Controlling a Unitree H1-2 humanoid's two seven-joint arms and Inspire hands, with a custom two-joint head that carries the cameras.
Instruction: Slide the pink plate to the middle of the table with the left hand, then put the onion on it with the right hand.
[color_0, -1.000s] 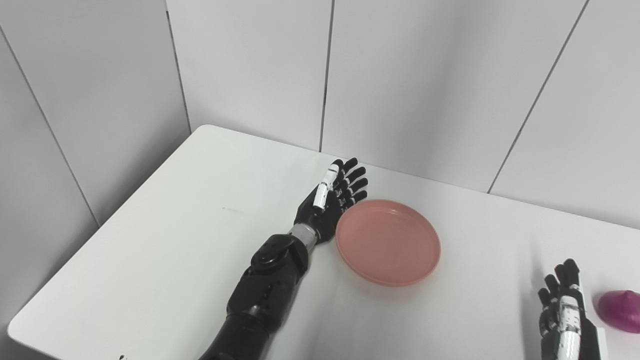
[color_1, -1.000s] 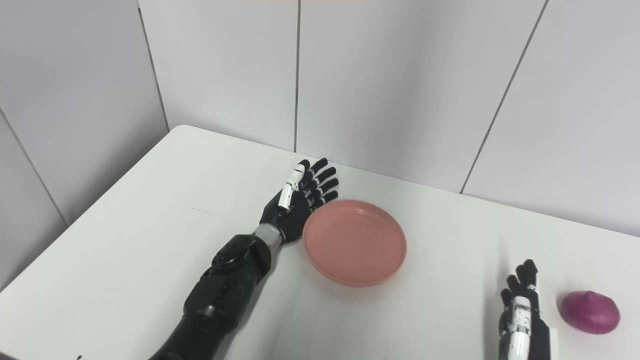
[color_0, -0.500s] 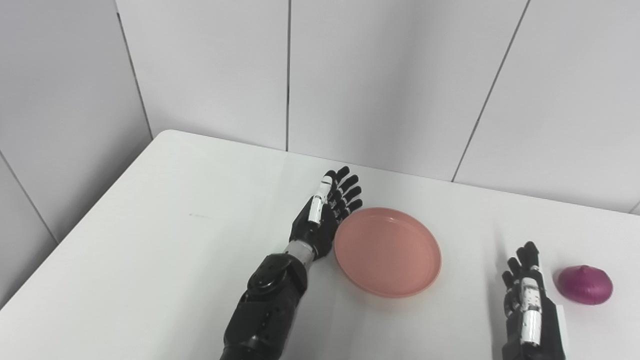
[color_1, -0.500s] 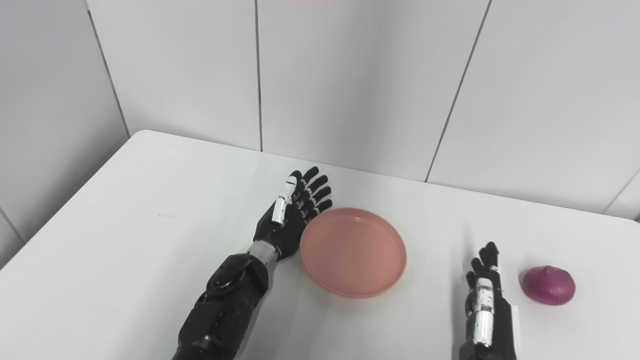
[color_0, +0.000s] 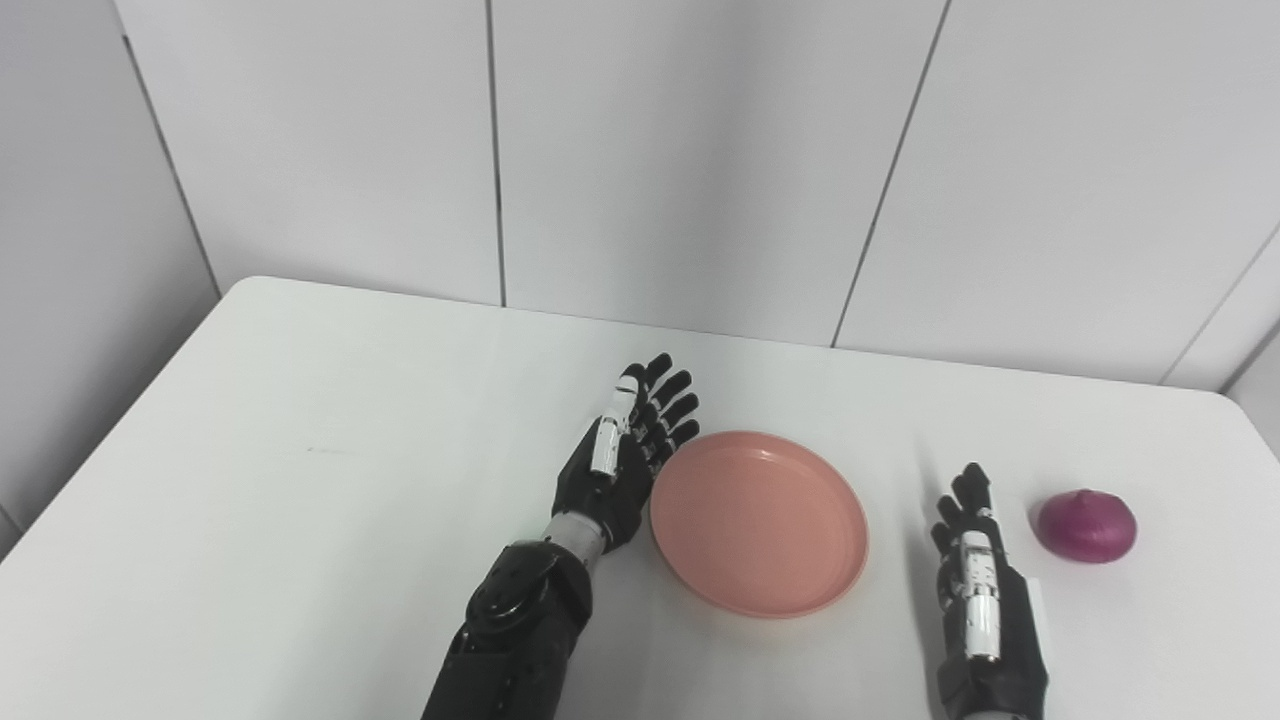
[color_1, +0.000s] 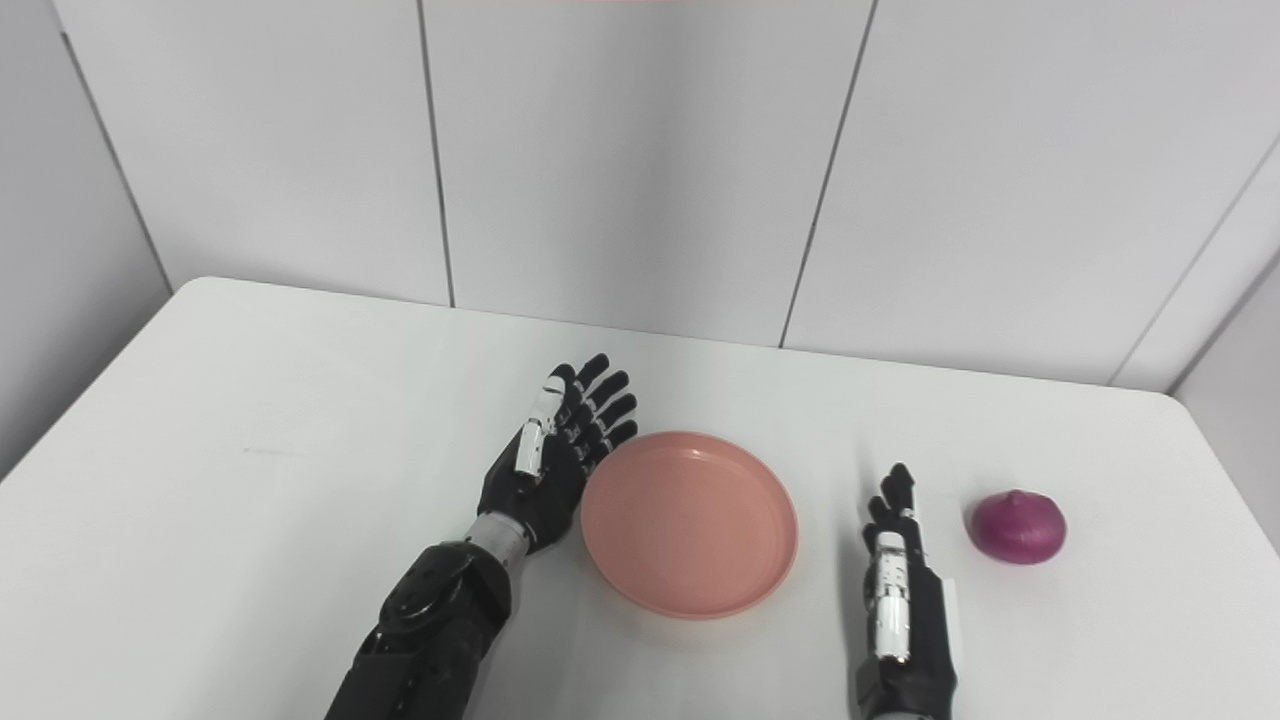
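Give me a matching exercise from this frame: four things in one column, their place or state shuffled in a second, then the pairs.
Things:
1. pink plate
2. onion
3. left hand
4. right hand

Place or state:
A. open, edge-on against the plate's left rim
B. empty, near the middle of the table
C. open, between plate and onion, touching neither
D. on the table at the far right, not held

Pairs: 1-B, 2-D, 3-A, 4-C

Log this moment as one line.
left hand open beside pink plate | right hand open | onion on table, untouched
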